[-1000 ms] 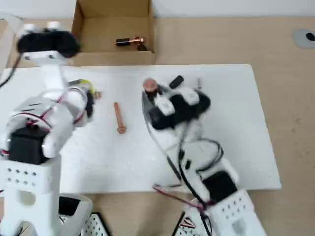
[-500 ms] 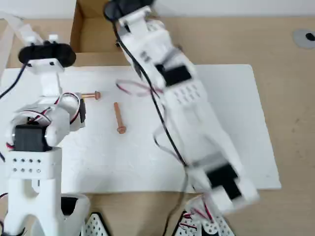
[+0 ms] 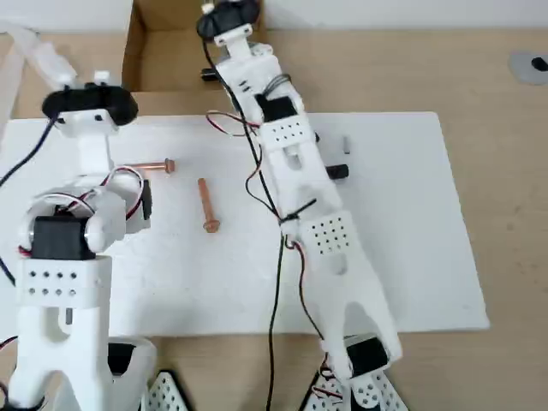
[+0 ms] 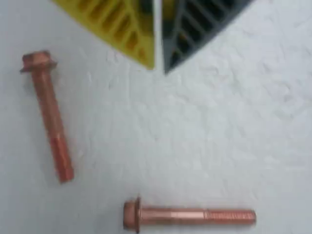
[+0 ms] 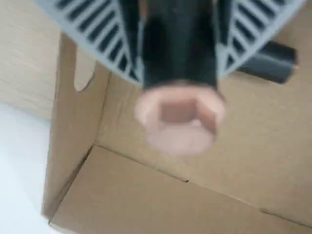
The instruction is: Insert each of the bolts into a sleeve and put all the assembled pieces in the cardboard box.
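**Right arm swung up to the box with a sleeved bolt**

Within a second the right arm had left the middle of the white mat (image 3: pixel 411 214) and stretched toward the top of the high view. Its right gripper (image 3: pixel 227 17) arrived over the cardboard box (image 3: pixel 133 51) at upper centre. The left arm had barely shifted at the left side.

In the right wrist view the right gripper (image 5: pixel 178 70) was clamped on an assembled piece (image 5: pixel 178 58). Its grey fingers (image 5: pixel 97 34) pressed both sides of the black sleeve, and the copper bolt head (image 5: pixel 179 119) stuck out below them. The piece hung above the box floor without touching it. A second assembled piece (image 5: pixel 268 61) lay inside the box, at the upper right of that view.

The left gripper (image 4: pixel 158 66) held nothing. Its yellow and black tips stood almost together, with only a sliver of mat showing between them, just above the surface. Two loose bolts lay on the mat, apart from the tips. One bolt (image 3: pixel 154 165) lay crosswise beside the left arm. The other bolt (image 3: pixel 206 205) lay lengthwise nearer the mat's centre.
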Controlling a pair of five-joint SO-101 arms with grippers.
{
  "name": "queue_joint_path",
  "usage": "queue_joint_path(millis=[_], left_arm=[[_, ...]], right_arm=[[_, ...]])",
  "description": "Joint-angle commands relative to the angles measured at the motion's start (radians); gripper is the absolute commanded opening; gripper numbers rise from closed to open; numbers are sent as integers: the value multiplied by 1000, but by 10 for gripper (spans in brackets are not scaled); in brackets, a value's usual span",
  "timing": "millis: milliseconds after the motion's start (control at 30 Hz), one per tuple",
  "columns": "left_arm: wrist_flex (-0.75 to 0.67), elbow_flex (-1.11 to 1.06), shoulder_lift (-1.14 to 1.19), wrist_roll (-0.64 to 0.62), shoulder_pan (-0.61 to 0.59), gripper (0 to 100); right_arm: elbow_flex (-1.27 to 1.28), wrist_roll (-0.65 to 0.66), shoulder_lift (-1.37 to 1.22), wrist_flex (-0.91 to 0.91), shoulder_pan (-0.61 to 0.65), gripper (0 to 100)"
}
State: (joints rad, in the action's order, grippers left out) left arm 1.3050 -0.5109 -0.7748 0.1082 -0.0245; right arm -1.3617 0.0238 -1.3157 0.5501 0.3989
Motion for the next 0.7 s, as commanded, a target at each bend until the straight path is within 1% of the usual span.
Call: queue_joint_path(millis=[0, 133, 267, 333, 400, 500, 600, 667], left_arm=[[-3, -29, -1, 5, -5, 9], [-3, -69, -7, 5, -5, 9], [-9, -71, 1, 5, -5, 10], [-40, -72, 1, 5, -9, 11], [-52, -72, 4, 29, -11, 38], [-61, -72, 7, 169, -12, 104], [-124, -63, 47, 318, -80, 109], [-186, -63, 108, 468, -129, 110]], right_arm=[[-229, 6, -81, 35, -10, 28], [-295, 0, -142, 112, -10, 118], [-305, 2, -147, 155, -10, 129], [-305, 3, -147, 161, -10, 130], [-305, 5, -145, 176, -10, 130], [-306, 5, -134, 216, -12, 131], [-306, 0, -68, 304, -25, 131], [-306, 3, -5, 381, -38, 131]])
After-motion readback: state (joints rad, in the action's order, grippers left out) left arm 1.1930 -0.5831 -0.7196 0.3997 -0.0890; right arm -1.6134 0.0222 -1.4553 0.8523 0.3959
